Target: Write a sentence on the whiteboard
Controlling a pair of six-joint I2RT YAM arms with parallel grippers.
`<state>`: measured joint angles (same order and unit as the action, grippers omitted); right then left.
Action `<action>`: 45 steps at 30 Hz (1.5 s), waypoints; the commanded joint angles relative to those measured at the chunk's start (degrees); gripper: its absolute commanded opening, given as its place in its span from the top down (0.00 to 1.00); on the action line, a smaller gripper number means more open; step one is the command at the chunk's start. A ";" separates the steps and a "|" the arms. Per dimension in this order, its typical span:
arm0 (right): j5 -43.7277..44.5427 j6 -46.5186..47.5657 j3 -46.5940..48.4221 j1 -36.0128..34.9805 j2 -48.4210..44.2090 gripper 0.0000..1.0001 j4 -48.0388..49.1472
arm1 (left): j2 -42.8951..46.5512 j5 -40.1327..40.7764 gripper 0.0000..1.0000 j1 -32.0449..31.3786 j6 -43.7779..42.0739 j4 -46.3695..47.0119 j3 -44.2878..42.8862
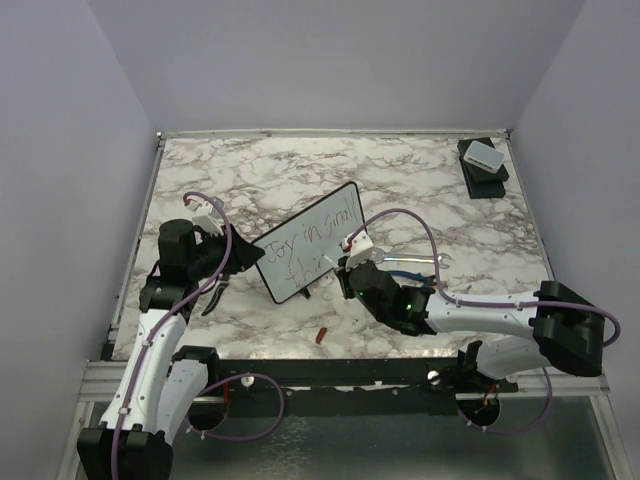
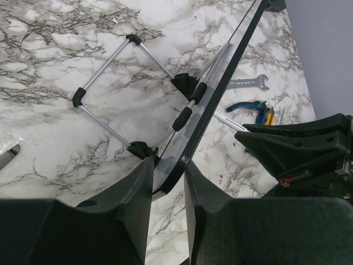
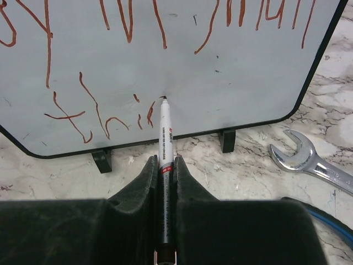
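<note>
Here the whiteboard (image 1: 310,240) stands on the table (image 1: 420,170), in the middle of the top view. The left gripper (image 2: 168,172) pinches the board's left end. The right gripper (image 3: 164,165) squeezes a pen (image 3: 165,130). Its tip touches the second line of the sentence (image 1: 318,232). A wrench (image 3: 300,157) lies lower right.

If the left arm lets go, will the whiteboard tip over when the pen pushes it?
Probably wobble or slide: the whiteboard looks thin and light, standing on small feet and a skinny wire stand. The left end effector pinching its edge likely steadies it.
</note>
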<state>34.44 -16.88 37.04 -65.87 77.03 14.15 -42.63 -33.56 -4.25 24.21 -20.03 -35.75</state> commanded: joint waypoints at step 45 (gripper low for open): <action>-1.33 -6.95 -4.82 1.16 -5.29 0.99 -0.35 | 0.89 0.51 0.71 -0.50 0.18 -0.89 0.35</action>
<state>32.91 -24.60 33.56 -65.49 74.70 11.73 -42.44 -33.56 -4.51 24.23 -20.51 -35.75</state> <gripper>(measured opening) 0.098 0.297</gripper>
